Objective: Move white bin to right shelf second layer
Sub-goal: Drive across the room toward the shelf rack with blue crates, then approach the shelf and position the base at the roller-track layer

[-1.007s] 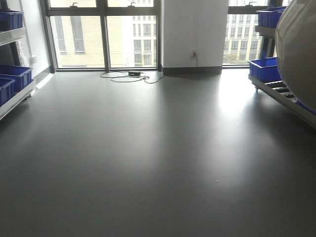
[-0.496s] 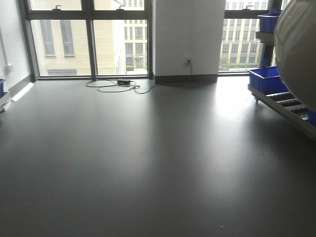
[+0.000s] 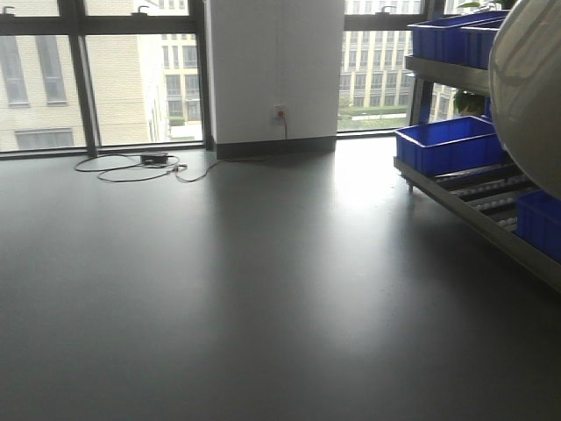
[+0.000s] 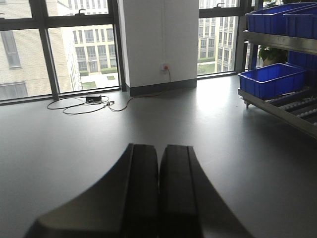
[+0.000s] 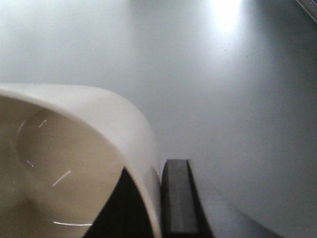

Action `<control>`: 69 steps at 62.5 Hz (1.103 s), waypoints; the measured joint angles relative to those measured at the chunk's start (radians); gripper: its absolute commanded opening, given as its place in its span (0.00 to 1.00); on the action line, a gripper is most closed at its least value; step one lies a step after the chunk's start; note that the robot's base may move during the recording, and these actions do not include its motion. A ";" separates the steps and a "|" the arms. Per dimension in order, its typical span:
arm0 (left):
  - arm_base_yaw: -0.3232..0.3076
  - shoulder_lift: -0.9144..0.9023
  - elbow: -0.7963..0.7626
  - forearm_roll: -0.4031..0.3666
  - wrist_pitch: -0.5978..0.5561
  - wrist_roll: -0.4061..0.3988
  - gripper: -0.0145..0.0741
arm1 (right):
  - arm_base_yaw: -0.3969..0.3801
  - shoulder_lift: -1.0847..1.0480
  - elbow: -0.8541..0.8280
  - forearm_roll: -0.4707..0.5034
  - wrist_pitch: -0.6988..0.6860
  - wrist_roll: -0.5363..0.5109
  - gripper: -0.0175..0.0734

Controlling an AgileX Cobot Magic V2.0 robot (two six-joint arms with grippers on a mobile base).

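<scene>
White bin (image 5: 99, 114) | mouth faces wrist camera | right gripper (image 5: 154, 174) clamped on wall | left gripper (image 4: 159, 151) together

Your black left gripper (image 4: 159, 148) hung closed above the smooth grey floor (image 4: 74, 148); far right, a blue rectangular plastic crate (image 4: 271, 79) sat on a steel roller rack (image 4: 287, 115).

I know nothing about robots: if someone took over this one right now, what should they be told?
Left hand: shut, empty.
Right hand: shut on the wall of the white bin, holding it off the floor.
Right shelf, with blue crates, stands ahead to the right, apart from the bin.
Done: bin picked up.
Left: approach and set it on the second layer.
</scene>
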 measured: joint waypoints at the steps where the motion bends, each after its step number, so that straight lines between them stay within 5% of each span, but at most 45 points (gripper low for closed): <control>1: 0.000 0.000 0.000 0.000 0.000 0.000 0.26 | 0.000 0.000 0.000 0.000 0.000 0.000 0.25; 69: 0.000 0.000 0.000 0.000 0.000 0.000 0.26 | 0.000 0.000 0.000 0.000 -0.002 0.000 0.25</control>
